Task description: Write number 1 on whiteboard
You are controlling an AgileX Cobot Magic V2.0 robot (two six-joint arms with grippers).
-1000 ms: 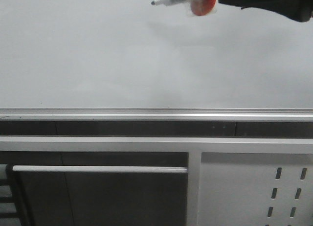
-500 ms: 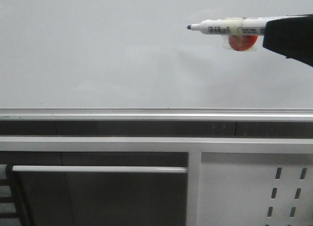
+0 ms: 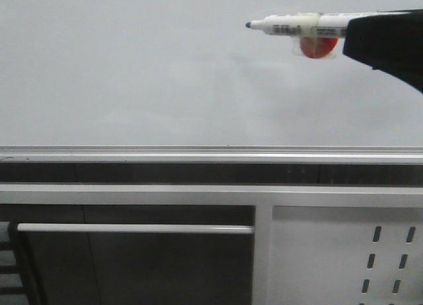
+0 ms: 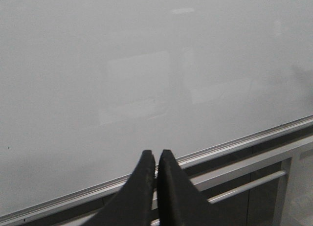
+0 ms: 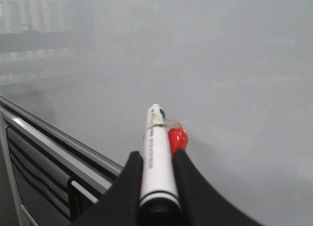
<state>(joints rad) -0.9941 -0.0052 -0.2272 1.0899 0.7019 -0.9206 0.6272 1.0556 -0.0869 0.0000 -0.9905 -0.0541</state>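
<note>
The whiteboard spreads bare and unmarked from nine to three o'clock, its aluminium rail edging it at six.

right tool cropped at frame edge, marker rear hidden inside it

We see our left gripper with its black fingers pressed together, in front of the blank whiteboard and its aluminium edge rail.
</note>
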